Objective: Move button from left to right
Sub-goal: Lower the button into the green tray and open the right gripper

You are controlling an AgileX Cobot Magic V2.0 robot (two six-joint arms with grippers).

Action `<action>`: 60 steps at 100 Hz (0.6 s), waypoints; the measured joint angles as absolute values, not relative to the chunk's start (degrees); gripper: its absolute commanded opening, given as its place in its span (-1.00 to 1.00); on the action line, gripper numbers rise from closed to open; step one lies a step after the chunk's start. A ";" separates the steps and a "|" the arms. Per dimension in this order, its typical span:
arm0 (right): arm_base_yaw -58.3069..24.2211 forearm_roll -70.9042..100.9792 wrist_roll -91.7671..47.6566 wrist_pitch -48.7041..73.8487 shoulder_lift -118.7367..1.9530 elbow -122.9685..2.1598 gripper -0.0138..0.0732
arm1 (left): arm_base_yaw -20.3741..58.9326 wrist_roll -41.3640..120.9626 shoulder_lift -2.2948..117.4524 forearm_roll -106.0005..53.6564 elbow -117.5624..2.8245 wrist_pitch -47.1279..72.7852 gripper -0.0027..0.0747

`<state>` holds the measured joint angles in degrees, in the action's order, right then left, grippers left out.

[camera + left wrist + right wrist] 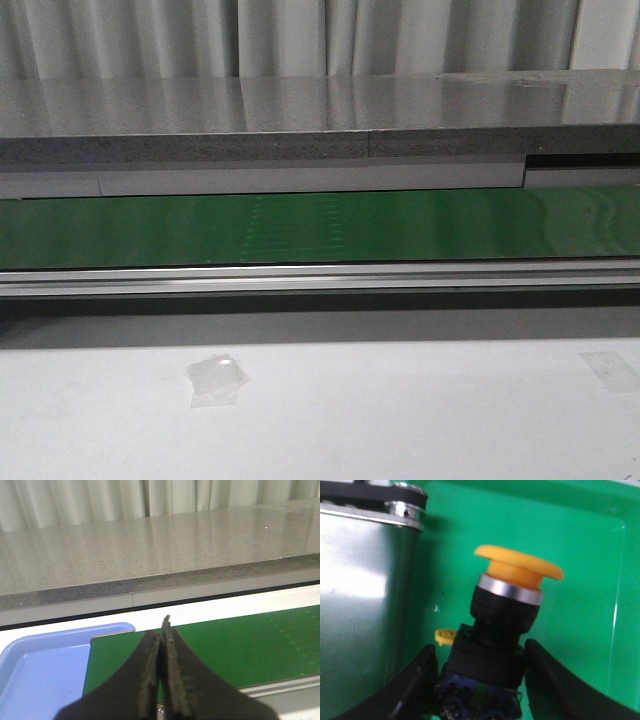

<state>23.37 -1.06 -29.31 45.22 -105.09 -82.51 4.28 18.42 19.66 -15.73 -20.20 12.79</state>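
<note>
Late stage. Right gripper (pixel 479 680) flanks the button (pixel 507 625) at its black body, apparently pinching it, over a green tray (pixel 585 545); release remains. Left gripper (pixel 161 680), pressed together, hovers over the belt (pixel 240 645), blue tray (pixel 40 670) at nine o'clock.

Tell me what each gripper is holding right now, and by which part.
The right gripper holds the button by its black lower body, orange cap pointing away from the jaws. The left gripper is shut on nothing.
</note>
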 measured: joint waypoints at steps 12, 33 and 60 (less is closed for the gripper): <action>24.12 -0.70 -30.01 44.98 -107.71 -82.51 -0.28 | 4.28 18.42 19.66 -15.73 -20.20 12.79 -0.98; 24.23 0.00 -30.99 44.51 -111.11 -82.51 -0.28 | 4.28 18.42 19.66 -15.73 -20.20 12.79 -0.98; 24.23 0.00 -31.22 44.06 -112.99 -82.55 -0.24 | 4.28 18.42 19.66 -15.73 -20.20 12.79 -0.98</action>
